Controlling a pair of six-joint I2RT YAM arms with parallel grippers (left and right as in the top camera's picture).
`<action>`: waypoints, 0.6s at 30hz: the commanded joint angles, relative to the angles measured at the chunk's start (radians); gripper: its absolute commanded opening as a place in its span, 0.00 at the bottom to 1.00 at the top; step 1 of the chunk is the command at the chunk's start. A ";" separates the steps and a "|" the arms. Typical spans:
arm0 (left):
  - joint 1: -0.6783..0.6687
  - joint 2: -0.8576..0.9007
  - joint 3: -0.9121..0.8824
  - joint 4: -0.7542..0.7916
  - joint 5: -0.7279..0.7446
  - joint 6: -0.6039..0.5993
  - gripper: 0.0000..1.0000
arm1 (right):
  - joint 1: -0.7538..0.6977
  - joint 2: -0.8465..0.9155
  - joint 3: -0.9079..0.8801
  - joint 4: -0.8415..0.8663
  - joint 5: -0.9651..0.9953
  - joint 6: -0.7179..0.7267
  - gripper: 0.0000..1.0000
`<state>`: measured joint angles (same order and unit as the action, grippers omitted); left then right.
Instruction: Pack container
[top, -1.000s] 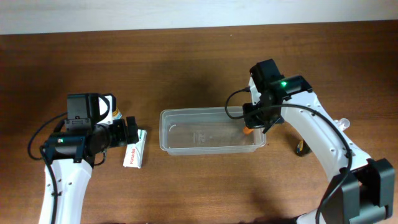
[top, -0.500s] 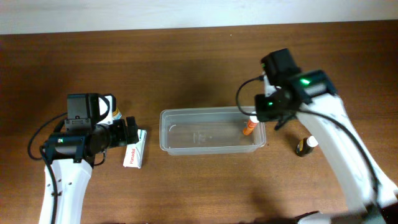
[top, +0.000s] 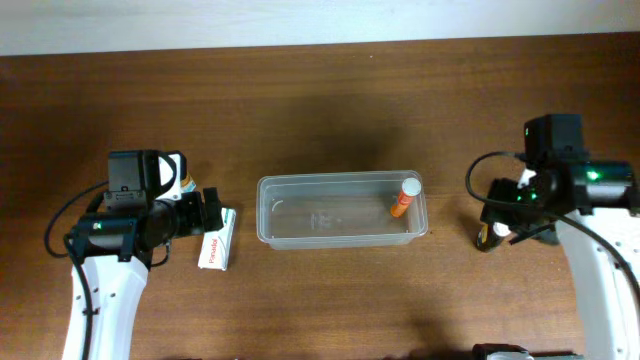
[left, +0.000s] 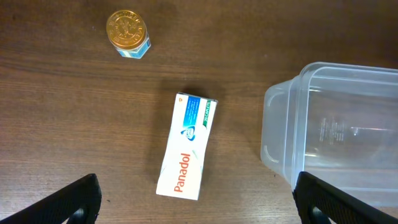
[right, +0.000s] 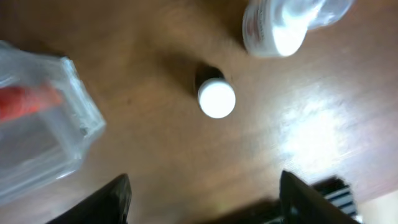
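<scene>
Container (top: 330, 180) at table centre, both grippers wide.
We see an orange tube (top: 402, 198) in its right end; left gripper (top: 208, 210) sits just beside the Panadol box (left: 186, 146), right gripper (right: 205, 193) near a white-capped bottle (right: 216, 97).

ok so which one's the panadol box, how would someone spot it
Find the clear container in the middle of the wooden table. Just off its left end a flat white box lies on the bare wood. It reads Panadol in red letters with a blue-green end, unlike the small gold-lidded jar further from the container.
</scene>
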<state>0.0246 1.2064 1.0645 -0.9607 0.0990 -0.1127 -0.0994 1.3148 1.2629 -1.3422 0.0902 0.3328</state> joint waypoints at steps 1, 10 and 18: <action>0.000 0.003 0.018 0.001 0.011 0.016 1.00 | -0.052 0.037 -0.112 0.074 -0.010 -0.028 0.69; 0.000 0.003 0.018 -0.002 0.011 0.016 0.99 | -0.113 0.227 -0.135 0.203 -0.007 -0.074 0.69; 0.000 0.003 0.018 -0.002 0.011 0.016 0.99 | -0.114 0.313 -0.135 0.206 -0.011 -0.074 0.27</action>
<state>0.0246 1.2064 1.0645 -0.9615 0.0990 -0.1127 -0.2062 1.6283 1.1286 -1.1370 0.0761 0.2592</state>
